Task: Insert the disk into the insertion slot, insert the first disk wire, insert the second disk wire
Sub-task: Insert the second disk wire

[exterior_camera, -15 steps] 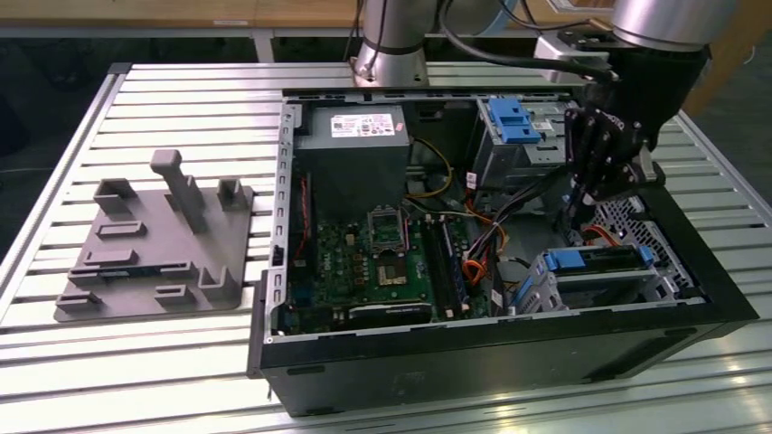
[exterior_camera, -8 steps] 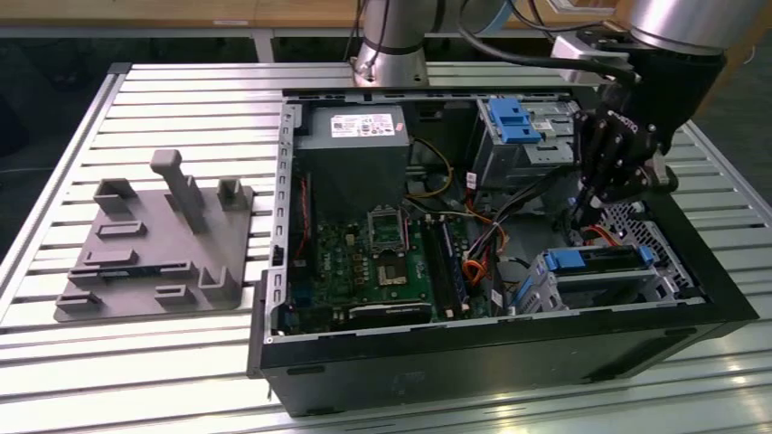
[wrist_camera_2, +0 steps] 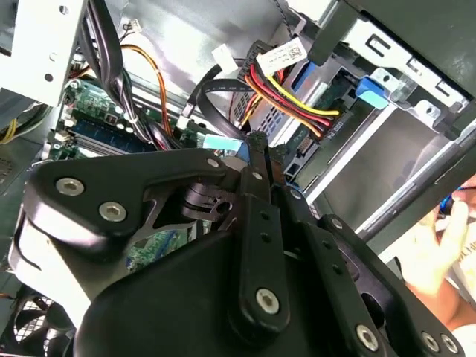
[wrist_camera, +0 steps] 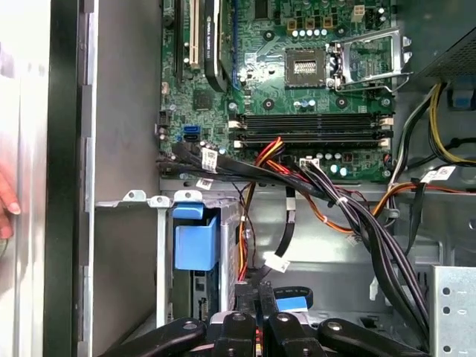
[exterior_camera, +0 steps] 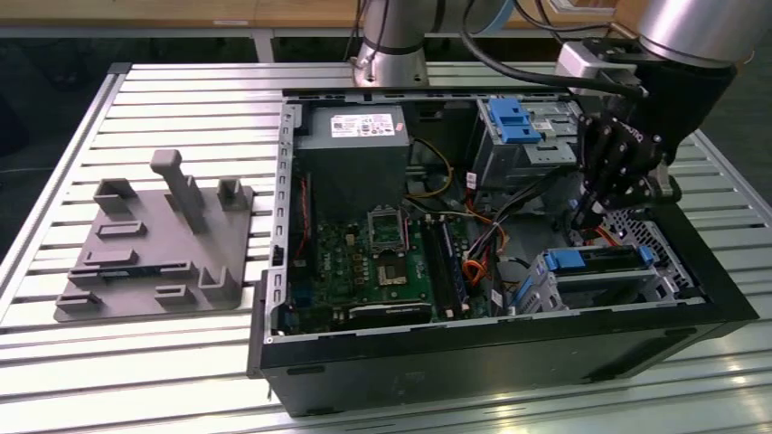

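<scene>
Disk (exterior_camera: 597, 260) already in slot (exterior_camera: 541, 287). First-wire step in hand. Gripper (wrist_camera_2: 258, 141) jaws clenched, apparently on blue plug (wrist_camera_2: 223, 141), near disk. Judged need: square plug to port.

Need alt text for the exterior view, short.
A robot arm's pincer reaches down into an open computer case on a slatted metal table, close to the disk seated in its metal slot. A grey plastic fixture lies at the exterior view's left.

Bright light glares off a slatted metal table (exterior_camera: 157, 99), a wooden board (exterior_camera: 241, 11) beyond it
</scene>
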`<action>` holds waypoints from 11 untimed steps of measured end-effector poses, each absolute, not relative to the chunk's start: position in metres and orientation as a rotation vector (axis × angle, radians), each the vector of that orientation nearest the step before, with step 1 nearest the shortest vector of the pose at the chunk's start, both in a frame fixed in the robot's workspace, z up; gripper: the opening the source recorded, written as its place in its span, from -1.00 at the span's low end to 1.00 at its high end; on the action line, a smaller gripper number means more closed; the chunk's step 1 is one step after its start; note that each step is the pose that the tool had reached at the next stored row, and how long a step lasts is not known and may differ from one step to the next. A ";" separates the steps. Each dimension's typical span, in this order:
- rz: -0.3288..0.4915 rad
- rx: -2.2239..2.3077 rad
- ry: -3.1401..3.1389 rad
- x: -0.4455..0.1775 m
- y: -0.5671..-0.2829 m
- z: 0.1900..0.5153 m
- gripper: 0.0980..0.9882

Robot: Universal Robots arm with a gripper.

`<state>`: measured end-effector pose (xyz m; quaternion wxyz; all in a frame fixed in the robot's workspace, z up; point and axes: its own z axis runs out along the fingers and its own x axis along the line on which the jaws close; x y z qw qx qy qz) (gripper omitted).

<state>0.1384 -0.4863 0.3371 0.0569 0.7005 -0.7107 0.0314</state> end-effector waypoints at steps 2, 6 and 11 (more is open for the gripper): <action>0.083 2.132 -2.162 0.138 -0.490 0.337 -0.90; 0.056 2.145 -2.175 0.140 -0.495 0.337 -0.90; 0.036 2.155 -2.184 0.143 -0.501 0.338 -0.90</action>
